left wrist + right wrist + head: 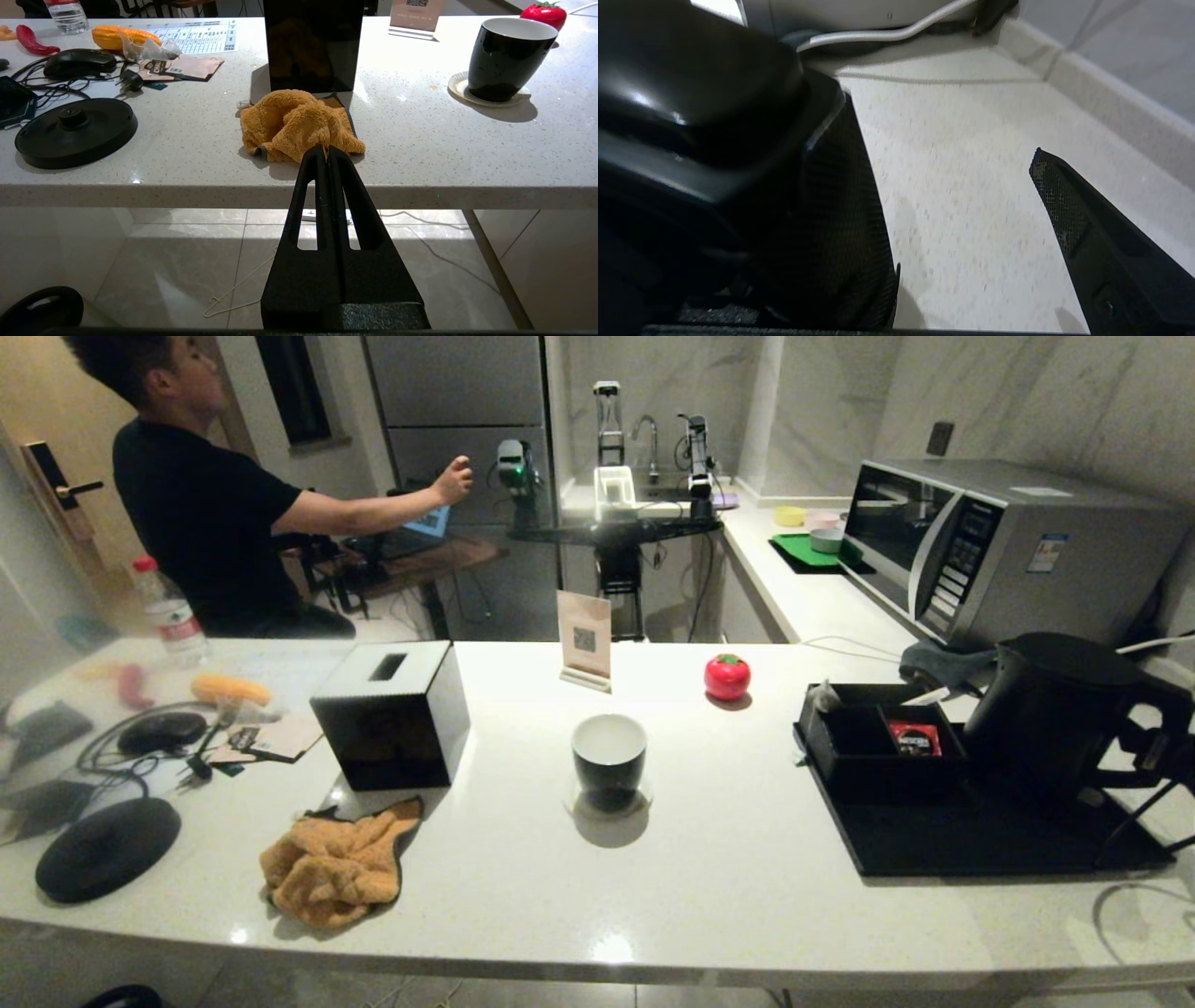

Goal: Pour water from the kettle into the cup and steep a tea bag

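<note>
progress: early; nothing poured, cup [609, 753] looks empty, tea bag [824, 695] sits in the black compartment box [878, 739].
kettle [1053, 709]: upright on the black tray [980, 831], far right of the tabletop [728, 859].
right hand [962, 205]: fingers spread wide at the kettle handle, one finger against it, other clear; no grip yet.
left hand [328, 154]: fingers pressed together, nothing held, parked higher than the tabletop's near edge.
left to do: grip, lift, pour, steep.
room: open tabletop between tray and cup; box stands in the carry path, wall close behind kettle.
</note>
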Available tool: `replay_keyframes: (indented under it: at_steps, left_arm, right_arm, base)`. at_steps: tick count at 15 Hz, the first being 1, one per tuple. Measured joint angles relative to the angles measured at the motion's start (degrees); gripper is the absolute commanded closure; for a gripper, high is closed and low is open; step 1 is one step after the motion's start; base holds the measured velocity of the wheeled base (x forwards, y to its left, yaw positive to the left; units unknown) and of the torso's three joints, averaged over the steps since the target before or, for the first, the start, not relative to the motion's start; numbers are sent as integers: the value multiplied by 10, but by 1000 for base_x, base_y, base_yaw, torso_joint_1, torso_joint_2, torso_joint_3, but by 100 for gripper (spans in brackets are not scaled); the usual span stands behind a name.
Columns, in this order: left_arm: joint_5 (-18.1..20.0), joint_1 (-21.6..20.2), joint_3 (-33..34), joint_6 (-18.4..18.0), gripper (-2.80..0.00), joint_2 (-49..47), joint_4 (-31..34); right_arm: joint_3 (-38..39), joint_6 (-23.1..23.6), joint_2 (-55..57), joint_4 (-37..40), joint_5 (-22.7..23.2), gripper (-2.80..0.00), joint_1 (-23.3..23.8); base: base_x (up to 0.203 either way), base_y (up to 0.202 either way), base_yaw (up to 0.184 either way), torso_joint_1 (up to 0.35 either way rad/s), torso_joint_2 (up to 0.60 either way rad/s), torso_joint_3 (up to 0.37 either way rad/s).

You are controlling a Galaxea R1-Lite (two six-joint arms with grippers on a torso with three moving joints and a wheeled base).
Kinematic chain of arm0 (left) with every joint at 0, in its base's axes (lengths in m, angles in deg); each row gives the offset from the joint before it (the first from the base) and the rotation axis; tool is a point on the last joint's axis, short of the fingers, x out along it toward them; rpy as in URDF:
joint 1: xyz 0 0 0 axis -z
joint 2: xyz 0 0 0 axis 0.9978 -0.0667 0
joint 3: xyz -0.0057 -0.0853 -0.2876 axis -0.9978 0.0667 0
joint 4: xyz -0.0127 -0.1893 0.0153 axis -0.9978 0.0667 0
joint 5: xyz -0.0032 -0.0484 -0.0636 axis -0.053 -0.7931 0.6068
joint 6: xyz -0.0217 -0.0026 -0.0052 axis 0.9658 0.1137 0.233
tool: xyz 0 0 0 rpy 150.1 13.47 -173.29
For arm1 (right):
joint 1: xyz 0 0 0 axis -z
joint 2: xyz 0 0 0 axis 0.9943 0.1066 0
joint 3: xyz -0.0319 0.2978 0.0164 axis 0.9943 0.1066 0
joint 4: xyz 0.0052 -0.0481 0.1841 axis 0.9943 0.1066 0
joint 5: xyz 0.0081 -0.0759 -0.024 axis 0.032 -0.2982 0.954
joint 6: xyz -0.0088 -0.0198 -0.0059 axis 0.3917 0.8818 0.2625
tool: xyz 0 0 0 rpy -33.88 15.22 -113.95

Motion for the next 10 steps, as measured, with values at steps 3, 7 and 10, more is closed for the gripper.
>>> replay_keyframes:
  at_steps: [3,7,10]
  left_arm:
    - [0,0,0,0,0,0,0]
    - [0,0,0,0,0,0,0]
    - [0,0,0,0,0,0,0]
  right_arm:
    - [-20,-3,5,-4,0,-280,0]
    - [-42,-23,9,-5,0,-280,0]
    - [-45,-25,9,-5,0,-280,0]
  base:
    - [0,0,0,0,0,0]
    - [0,0,0,0,0,0]
    - [0,0,0,0,0,0]
